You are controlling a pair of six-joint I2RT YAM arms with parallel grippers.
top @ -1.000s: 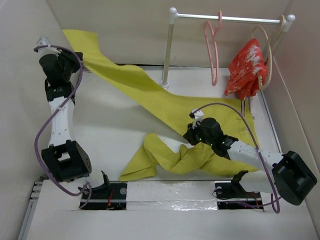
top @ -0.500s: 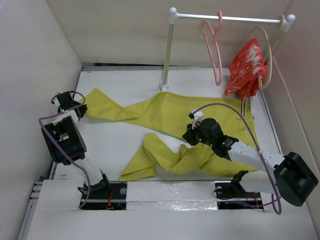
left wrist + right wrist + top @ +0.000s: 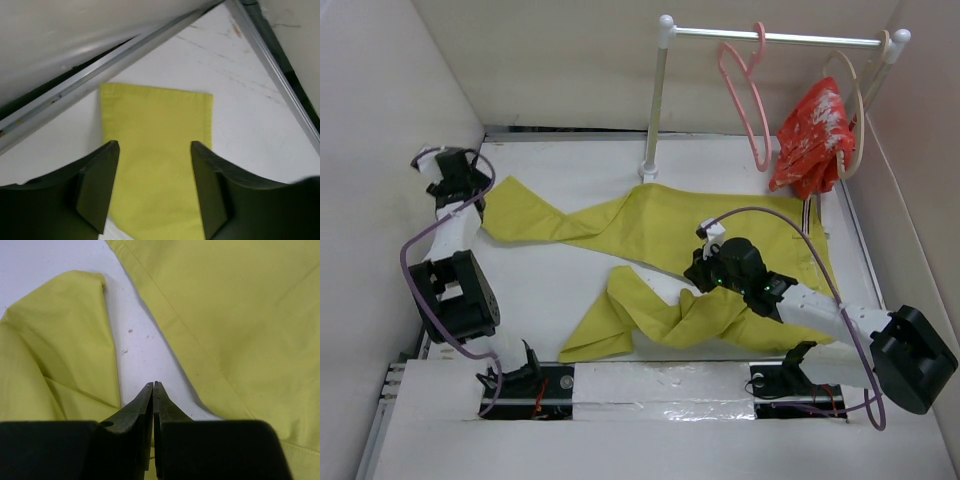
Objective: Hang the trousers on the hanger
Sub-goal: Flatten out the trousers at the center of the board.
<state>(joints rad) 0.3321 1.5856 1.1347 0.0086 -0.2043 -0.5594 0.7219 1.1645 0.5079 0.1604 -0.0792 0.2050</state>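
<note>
The mustard-yellow trousers (image 3: pixel 660 225) lie spread on the white table. One leg runs out to the far left and the other is bunched at the front. My left gripper (image 3: pixel 448 172) hovers open above the flat end of the left leg (image 3: pixel 155 125), its jaws (image 3: pixel 154 145) wide apart with nothing between them. My right gripper (image 3: pixel 703 268) is at the middle of the trousers (image 3: pixel 240 315). Its jaws are shut, and the tips (image 3: pixel 153 384) are over a strip of bare table between two folds. The pink hanger (image 3: pixel 758 38) hangs empty on the rail.
A rail (image 3: pixel 800 40) on white posts stands at the back right. A beige hanger on it carries a red patterned garment (image 3: pixel 812 135). Walls close in on the left, back and right. The table's metal edge (image 3: pixel 125 55) runs just beyond the leg end.
My left gripper brought the leg end down from high at the back left, laid it flat on the table and opened. The right arm stayed put.
</note>
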